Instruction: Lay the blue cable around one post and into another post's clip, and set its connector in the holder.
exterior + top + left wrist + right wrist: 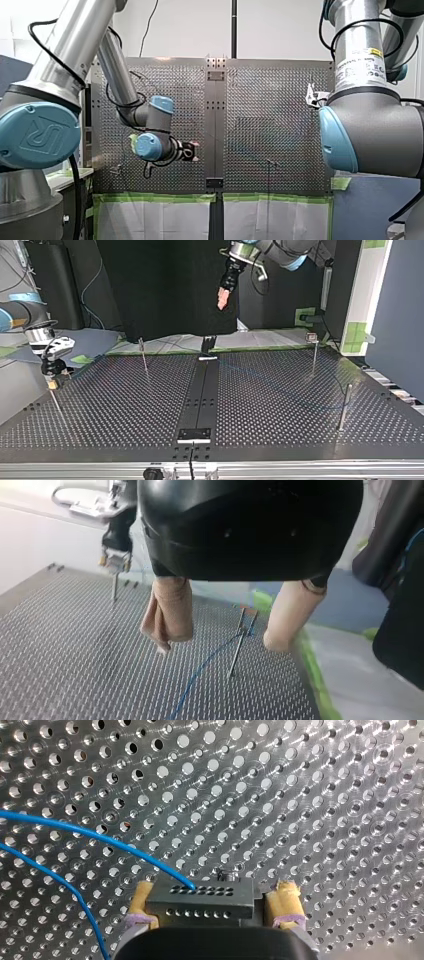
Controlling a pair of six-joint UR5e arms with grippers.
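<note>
1. My right tool [215, 891] is clamped on the connector [200, 902]. A yellow pad [142, 897] presses on each short end, so its long side runs from pad to pad.
2. The blue cable [90, 832] comes out of the connector's face and bends off to one side over the worktop [325, 795].
3. In the top view this tool sits at the left edge, just above a thin post [56, 402]. I cannot tell if that is the holder.
4. My left tool [217, 644] is open and holds nothing. It hangs high up, well apart from the connector, so my right arm is the near one.
5. Under the left tool the cable runs up to the forked clip at the top of another post [235, 652].
6. The cable is thin, bright blue and looks floppy. The connector is a small dark block with rows of tiny holes.
</note>
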